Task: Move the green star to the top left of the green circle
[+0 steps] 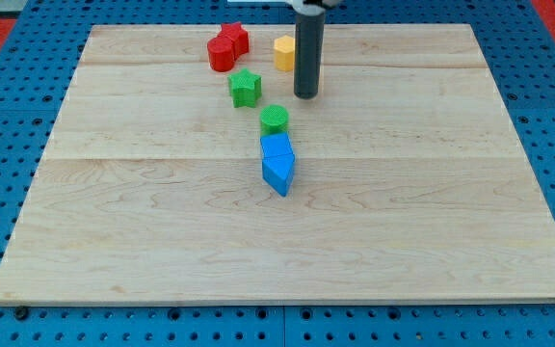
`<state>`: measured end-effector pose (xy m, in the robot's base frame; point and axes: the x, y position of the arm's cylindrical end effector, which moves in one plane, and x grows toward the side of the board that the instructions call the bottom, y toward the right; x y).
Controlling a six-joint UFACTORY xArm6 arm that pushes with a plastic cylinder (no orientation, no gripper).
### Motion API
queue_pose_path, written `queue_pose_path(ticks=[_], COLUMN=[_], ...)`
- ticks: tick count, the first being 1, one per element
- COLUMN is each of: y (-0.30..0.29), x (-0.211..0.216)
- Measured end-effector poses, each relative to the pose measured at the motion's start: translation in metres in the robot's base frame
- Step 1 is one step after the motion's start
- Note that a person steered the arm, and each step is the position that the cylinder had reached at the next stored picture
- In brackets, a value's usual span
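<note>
My rod hung straight down from the view's top edge, a dark, upright cylinder, its upper end fixed into a pale fitting that the frame cut off. My tip [305,96] rested at board height in the upper middle of the view, a little right of centre. The shaft showed no tilt to either side. Nothing of my arm above the fitting could be seen.

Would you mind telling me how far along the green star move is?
Largely done: the green star already sits up and left of the green circle. In hand: my tip rests right of the star, apart from it. Left: at most a small nudge.
</note>
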<state>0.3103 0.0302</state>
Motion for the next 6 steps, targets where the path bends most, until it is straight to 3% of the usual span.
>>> queue_pose_path(ticks=[1,2,4,6], y=[0.006,-0.024,-0.097,-0.204], x=[-0.012,0.024,-0.013,0.009])
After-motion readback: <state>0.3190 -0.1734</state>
